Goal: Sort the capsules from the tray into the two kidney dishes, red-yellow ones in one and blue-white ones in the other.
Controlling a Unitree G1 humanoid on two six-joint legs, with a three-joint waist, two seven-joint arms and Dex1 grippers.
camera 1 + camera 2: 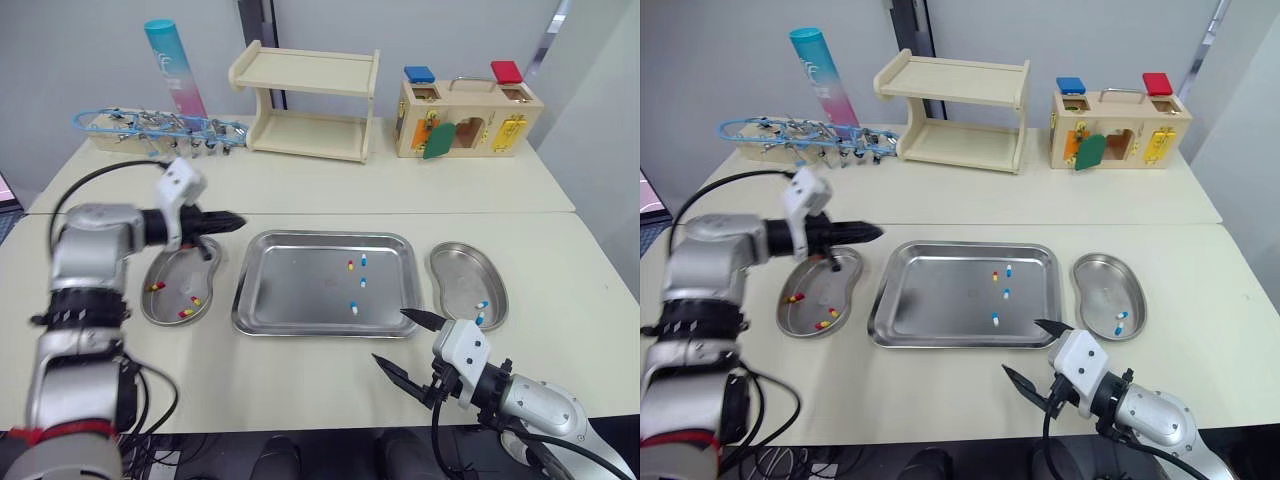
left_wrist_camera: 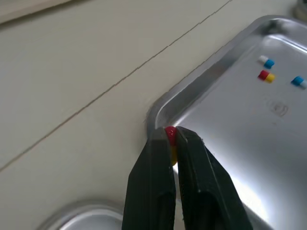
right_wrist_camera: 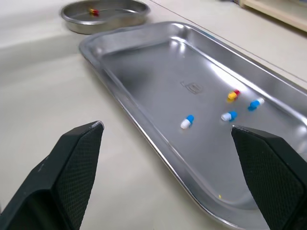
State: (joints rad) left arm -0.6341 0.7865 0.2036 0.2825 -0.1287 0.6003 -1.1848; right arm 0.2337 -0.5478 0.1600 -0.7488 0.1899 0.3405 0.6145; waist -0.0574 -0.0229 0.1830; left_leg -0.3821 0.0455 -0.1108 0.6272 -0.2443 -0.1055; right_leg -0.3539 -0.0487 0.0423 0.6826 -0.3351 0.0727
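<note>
The left hand point(image 1: 235, 221) pinches a red-yellow capsule point(image 2: 170, 136) tightly, with a kidney dish point(image 1: 165, 300) just beneath it. The right hand point(image 1: 392, 337) gapes wide and empty; the tray point(image 1: 262, 300) just ahead holds four capsules point(image 3: 187, 121).

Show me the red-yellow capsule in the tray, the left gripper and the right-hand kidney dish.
red-yellow capsule point(image 1: 350, 265): left eye view, its middle.
left gripper point(image 1: 238, 222): left eye view, between fingertips.
right kidney dish point(image 1: 456, 285): left eye view, bare floor.

The red-yellow capsule point(image 2: 170, 133) is largely hidden between the left gripper's point(image 2: 169, 136) closed fingers; the left kidney dish point(image 2: 86, 213) is cut off by the view's edge.
</note>
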